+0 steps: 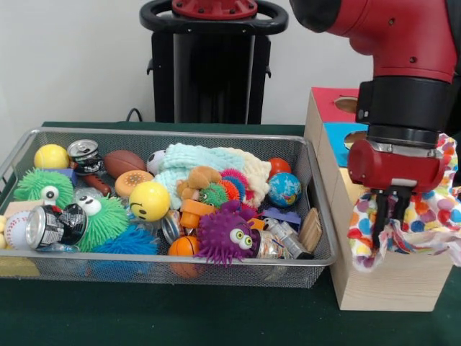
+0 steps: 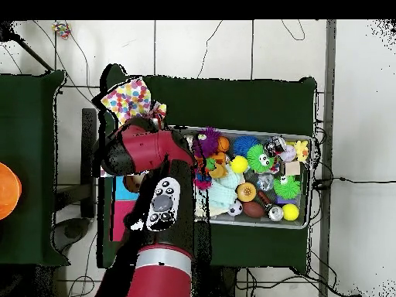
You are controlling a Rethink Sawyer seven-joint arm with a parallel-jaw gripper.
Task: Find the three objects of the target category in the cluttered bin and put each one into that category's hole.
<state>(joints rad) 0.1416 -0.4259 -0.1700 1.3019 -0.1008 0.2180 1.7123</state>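
Observation:
My gripper (image 1: 390,229) hangs over the nearest pale wooden box (image 1: 389,281), right of the wire mesh bin (image 1: 180,134). It is shut on a white cloth with multicoloured polka dots (image 1: 432,209), which drapes round the fingers and over the box top. The cloth also shows in the overhead view (image 2: 130,99), where the arm hides the gripper. The yellow panel and its hole are hidden under the cloth and gripper. A pale mint and cream knitted cloth (image 1: 209,164) lies in the bin at the back middle, among toys.
Behind the near box are the blue panel (image 1: 344,134) and the red panel (image 1: 331,101) with its cutout. The bin holds spiky rubber toys, balls, crushed cans and a globe ball (image 1: 284,189). The robot pedestal (image 1: 209,65) stands behind the bin.

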